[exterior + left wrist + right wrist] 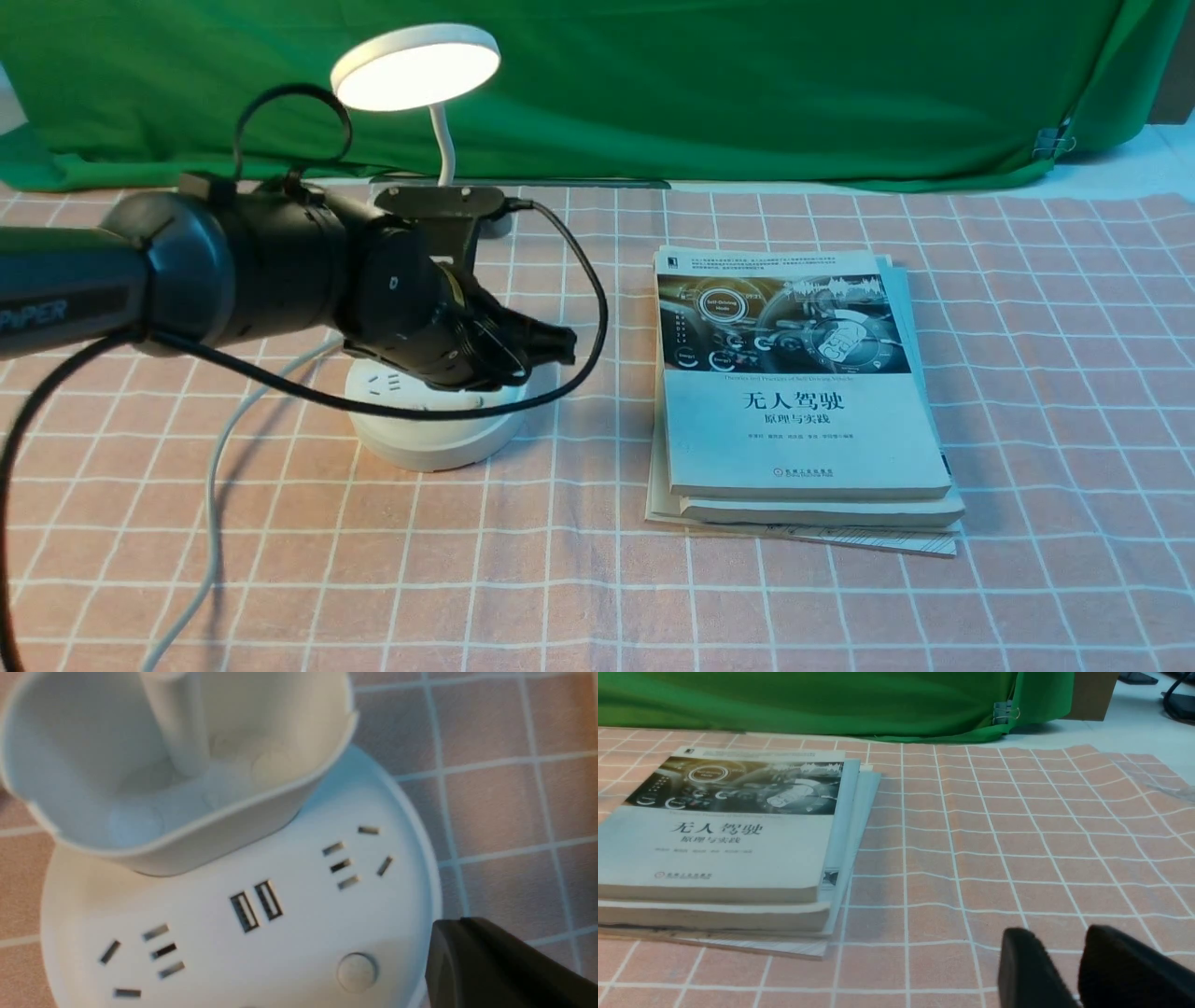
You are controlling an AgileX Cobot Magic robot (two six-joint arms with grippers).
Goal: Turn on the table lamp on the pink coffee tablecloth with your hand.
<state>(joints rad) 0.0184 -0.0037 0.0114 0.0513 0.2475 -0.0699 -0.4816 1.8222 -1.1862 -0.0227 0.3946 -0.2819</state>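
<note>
The table lamp stands at the left on the pink coffee tablecloth (pixel 840 597). Its disc head (pixel 415 67) glows bright on the gooseneck (pixel 443 140). My left gripper (pixel 560 343), the hand, is shut and hovers just over the right side of the round base (pixel 439 439). In the left wrist view the shut fingers (pixel 467 952) sit beside the base rim, close to a round button (pixel 357 970); the cup-shaped holder (pixel 187 826) and sockets show above it. My right gripper (pixel 1062 935) is slightly open and empty, low over bare cloth; it is outside the front view.
A stack of books (pixel 794 411) lies right of the lamp and also shows in the right wrist view (pixel 719 849). The lamp's white cord (pixel 215 485) runs toward the near left. A green backdrop cloth (pixel 747 84) hangs behind.
</note>
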